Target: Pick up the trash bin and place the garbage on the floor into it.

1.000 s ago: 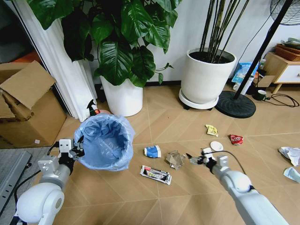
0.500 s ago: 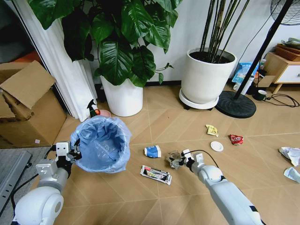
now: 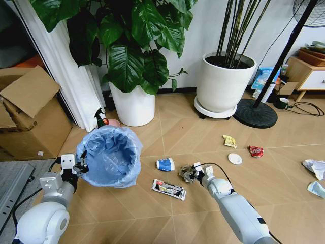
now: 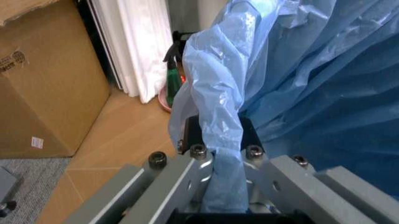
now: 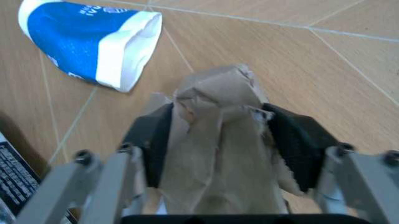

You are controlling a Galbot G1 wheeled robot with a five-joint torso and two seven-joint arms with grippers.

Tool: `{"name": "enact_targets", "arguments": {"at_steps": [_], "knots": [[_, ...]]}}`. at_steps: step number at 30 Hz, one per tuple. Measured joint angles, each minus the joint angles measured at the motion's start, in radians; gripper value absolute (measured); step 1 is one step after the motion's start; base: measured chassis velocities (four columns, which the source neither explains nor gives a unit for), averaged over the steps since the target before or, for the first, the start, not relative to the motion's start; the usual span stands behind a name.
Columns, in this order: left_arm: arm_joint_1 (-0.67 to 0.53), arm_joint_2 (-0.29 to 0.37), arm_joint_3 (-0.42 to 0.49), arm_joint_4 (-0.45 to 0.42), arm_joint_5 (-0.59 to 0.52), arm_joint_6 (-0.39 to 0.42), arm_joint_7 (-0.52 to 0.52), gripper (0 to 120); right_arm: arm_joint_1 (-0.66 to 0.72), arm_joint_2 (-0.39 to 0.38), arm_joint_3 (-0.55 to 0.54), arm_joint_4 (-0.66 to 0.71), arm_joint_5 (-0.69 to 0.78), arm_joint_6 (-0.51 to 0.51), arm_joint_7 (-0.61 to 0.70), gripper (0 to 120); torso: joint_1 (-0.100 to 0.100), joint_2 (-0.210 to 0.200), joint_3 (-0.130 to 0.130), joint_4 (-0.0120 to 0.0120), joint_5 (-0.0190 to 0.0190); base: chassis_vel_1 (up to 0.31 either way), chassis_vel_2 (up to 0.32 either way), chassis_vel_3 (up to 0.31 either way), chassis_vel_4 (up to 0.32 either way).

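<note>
The trash bin (image 3: 109, 155), lined with a crinkled light-blue bag, is held at its rim by my left gripper (image 3: 80, 165). In the left wrist view that gripper (image 4: 218, 142) is shut on a fold of the bag over the bin's wall (image 4: 324, 93). My right gripper (image 3: 194, 173) is low on the floor (image 3: 203, 137), and its pads (image 5: 153, 135) press both sides of the brown crumpled paper (image 5: 218, 135). More garbage lies around: a blue-white cup (image 3: 165, 163), a flat wrapper (image 3: 168, 189), a yellow wrapper (image 3: 229, 141), a white lid (image 3: 234, 158), a red wrapper (image 3: 256, 151) and a white tissue (image 3: 315, 166).
Two big white plant pots (image 3: 133, 107) (image 3: 223, 84) stand behind the litter. A cardboard box (image 3: 30, 117) and a white curtain (image 3: 76, 86) are at the left. A spray bottle (image 3: 100, 118) stands behind the bin. A fan's round black base (image 3: 255, 113) sits at the right.
My right arm swung left from beside the white lid to the brown crumpled paper and closed around it. The bin and left gripper shifted slightly left.
</note>
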Motion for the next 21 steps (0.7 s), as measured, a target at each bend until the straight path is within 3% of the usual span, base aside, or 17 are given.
{"name": "enact_targets", "arguments": {"at_steps": [15, 21], "knots": [[-0.003, 0.007, 0.008, 0.002, -0.006, 0.003, 0.002, 0, -0.027, -0.005, 0.008, 0.018, -0.001, -0.009, 0.024, 1, 0.000, 0.000, 0.000, 0.0000, 0.0000, 0.000, 0.000, 0.000, 0.000], [-0.001, 0.009, 0.010, 0.001, -0.006, 0.003, 0.002, 0, -0.030, -0.008, 0.008, 0.026, 0.019, -0.012, 0.037, 0, 0.000, 0.000, 0.000, 0.0000, 0.0000, 0.000, 0.000, 0.000, 0.000]]}}
